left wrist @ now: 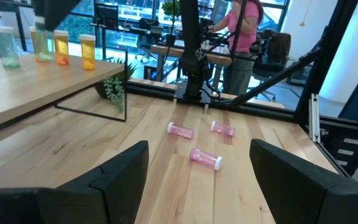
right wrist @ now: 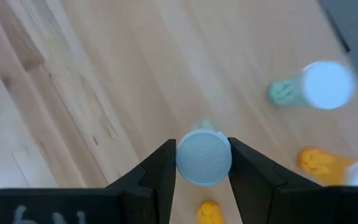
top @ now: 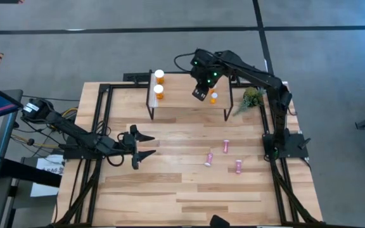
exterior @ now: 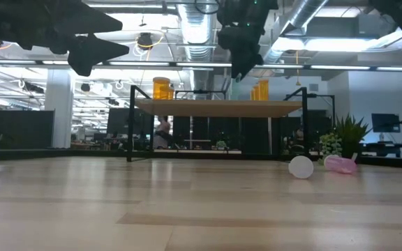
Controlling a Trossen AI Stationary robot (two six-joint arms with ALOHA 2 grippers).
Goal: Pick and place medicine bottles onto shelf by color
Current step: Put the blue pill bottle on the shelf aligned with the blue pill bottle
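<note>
Your left gripper (top: pixel 146 144) hovers over the table's (top: pixel 189 196) left side, near mid-depth, fingers (left wrist: pixel 114 171) spread wide apart, nothing between them.

Shelf (top: pixel 189 107) stands at the table's far edge. On the shelf's left end you have two large orange bottles (top: pixel 159 84), upright. In the left wrist view a pale green bottle (left wrist: pixel 5 47) and more orange ones (left wrist: pixel 87 51) stand further along the shelf.

Your right gripper (right wrist: pixel 202 163) is above the shelf, toward its right end, fingers (right wrist: pixel 161 171) clamped on the white cap of a pale green bottle, the held bottle (right wrist: pixel 203 155), pointing down. Can't tell if its base touches the shelf.

A small orange bottle (top: pixel 213 97) stands just beside it. A plant (top: pixel 252 98) sits off the shelf's right end.

Three pink bottles (top: pixel 225 156) lie on their sides on the table's right half, in front of the shelf.
</note>
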